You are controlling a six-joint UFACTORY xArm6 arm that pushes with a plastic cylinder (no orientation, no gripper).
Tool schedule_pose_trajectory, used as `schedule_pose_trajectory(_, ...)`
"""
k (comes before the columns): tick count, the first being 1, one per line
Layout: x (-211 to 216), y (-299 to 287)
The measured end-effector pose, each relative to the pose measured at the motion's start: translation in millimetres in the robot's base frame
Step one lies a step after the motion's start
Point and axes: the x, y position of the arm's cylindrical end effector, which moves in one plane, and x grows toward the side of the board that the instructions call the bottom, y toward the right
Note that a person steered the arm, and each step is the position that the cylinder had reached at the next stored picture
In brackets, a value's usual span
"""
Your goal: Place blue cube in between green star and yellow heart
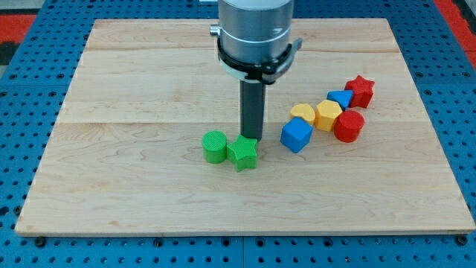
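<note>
The blue cube [295,135] sits right of the board's centre. The green star [242,152] lies to its left, with a gap between them. The yellow heart [303,113] touches the blue cube's upper edge. My tip [251,138] stands just above the green star, at its top edge, left of the blue cube. Whether it touches the star I cannot tell.
A green cylinder [214,146] touches the star's left side. A yellow hexagon [328,115], a red cylinder [348,126], a small blue block [340,98] and a red star [360,90] cluster right of the heart. The wooden board [149,74] lies on a blue pegboard.
</note>
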Motion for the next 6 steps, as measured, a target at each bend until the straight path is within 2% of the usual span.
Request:
schedule_pose_trajectory(2, 50.4, 31.5)
schedule_pose_trajectory(3, 32.2, 61.4)
schedule_pose_trajectory(4, -8.5, 59.1)
schedule_pose_trajectory(5, 13.5, 97.8)
schedule_pose_trajectory(6, 37.5, 172.7)
